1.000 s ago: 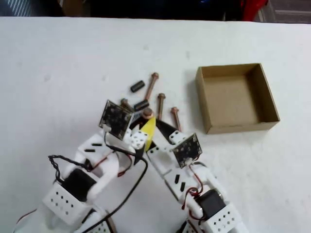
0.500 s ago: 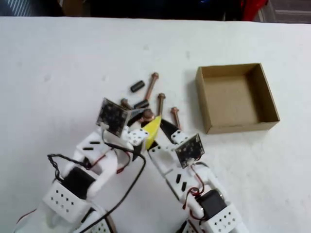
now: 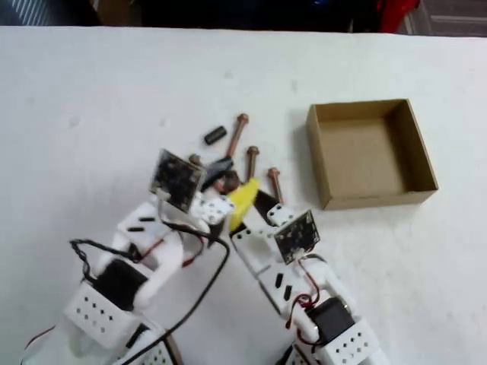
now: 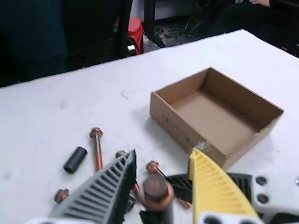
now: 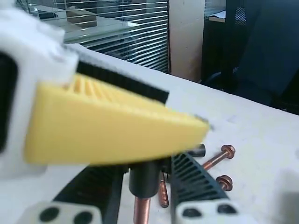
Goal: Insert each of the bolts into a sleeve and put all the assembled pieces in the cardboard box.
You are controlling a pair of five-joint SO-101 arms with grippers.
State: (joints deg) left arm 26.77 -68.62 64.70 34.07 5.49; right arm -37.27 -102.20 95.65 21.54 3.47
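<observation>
Jaws on right gripper (image 5: pixel 147 175) clamp sleeve (image 5: pixel 144 183); jaws on left gripper (image 4: pixel 163 159) stand apart.

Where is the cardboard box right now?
In the high view, the cardboard box sits on the right half of the table, just right of the nearest loose bolt.

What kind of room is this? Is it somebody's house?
Probably an office or lab, not a house: window blinds, a dark office chair, and robot arms at a white table with bolts and a cardboard box.
</observation>
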